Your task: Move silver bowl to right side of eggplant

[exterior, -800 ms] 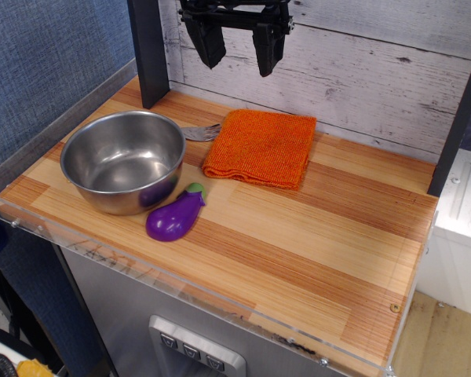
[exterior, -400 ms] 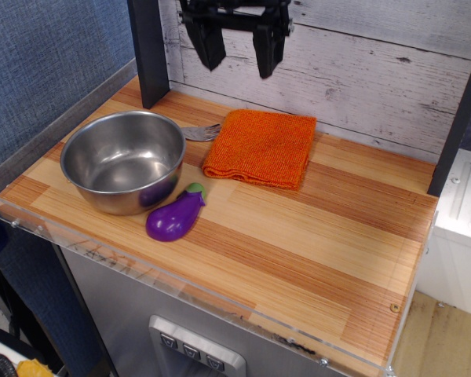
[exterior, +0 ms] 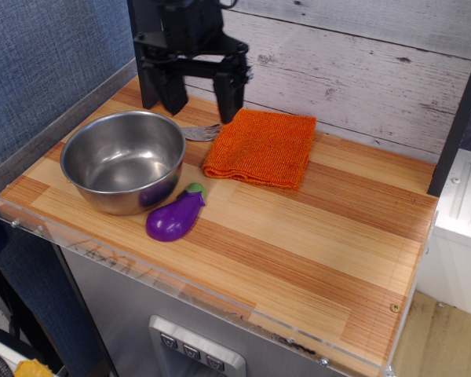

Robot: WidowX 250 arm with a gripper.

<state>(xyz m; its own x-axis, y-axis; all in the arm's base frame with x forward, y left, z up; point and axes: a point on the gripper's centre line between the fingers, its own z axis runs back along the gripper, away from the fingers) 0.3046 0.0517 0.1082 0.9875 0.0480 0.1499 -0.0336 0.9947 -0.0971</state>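
You have the gripper point(exterior: 201, 100) hanging above the back left part of the wooden table point(exterior: 314, 236), its two black fingers point(exterior: 230, 96) spread wide apart with nothing between them. It sits over the far rim of the silver bowl point(exterior: 124, 161) and the fork point(exterior: 200, 132), not touching either as far as you can see. The silver bowl stands upright on the left side of the table, and you can see it holds nothing. The eggplant point(exterior: 175, 216) lies just at the bowl's front right edge, its green stem cap pointing toward the back right; its purple body shows as a reflection on the bowl's side. The fork pokes out from behind the bowl, tines toward the folded orange cloth point(exterior: 261, 147), which lies flat just right of the bowl near the back wall.
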